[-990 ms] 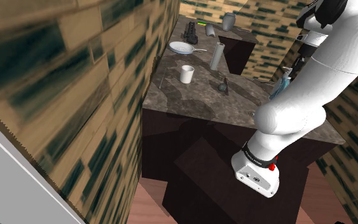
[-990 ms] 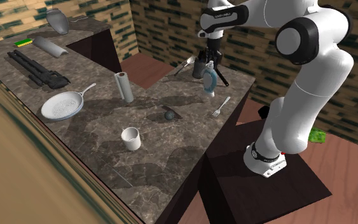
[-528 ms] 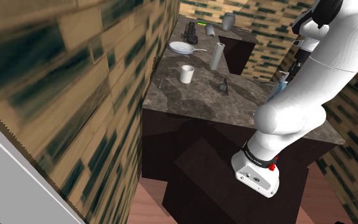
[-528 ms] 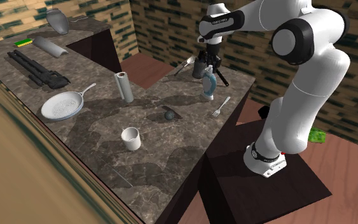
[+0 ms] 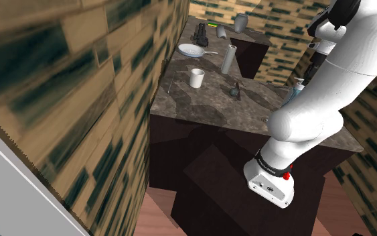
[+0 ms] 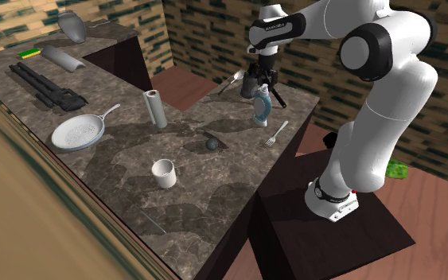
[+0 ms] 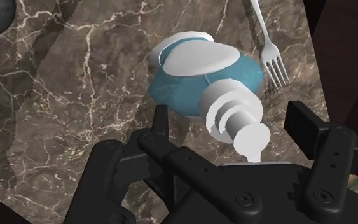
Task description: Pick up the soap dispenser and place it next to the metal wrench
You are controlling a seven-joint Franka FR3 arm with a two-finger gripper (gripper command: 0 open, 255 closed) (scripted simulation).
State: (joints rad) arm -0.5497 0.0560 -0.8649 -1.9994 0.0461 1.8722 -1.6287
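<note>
Around the stand, walls of tan and dark-green brick (image 5: 59, 80) close the room over a reddish wooden floor (image 6: 429, 215), and a long dark marble counter (image 6: 134, 171) with pale veins runs along one wall. Over its corner by the stand bends the white arm (image 6: 397, 95). Spread well apart on the stone are a grey pan (image 6: 77, 132), an upright grey roll (image 6: 155, 108), a white cup (image 6: 163, 173) and a small dark ball (image 6: 212, 144). At the corner under the hand, the soap dispenser (image 7: 190, 79), blue-green with a white pump, stands upright on the counter. A fork (image 7: 274, 63) lies just beside it and a slim grey tool (image 6: 281, 99) just behind it, likely the wrench, though I cannot be sure. The gripper (image 7: 231, 124) hangs straight above, its fingers wide apart on either side of the pump head and touching nothing, so it holds nothing. Since the bottle already seems to sit by that tool, the step looks like letting go and backing off. It is best to rise straight up with the fingers wide, so neither catches the pump head and tips the tall bottle onto the fork.
</note>
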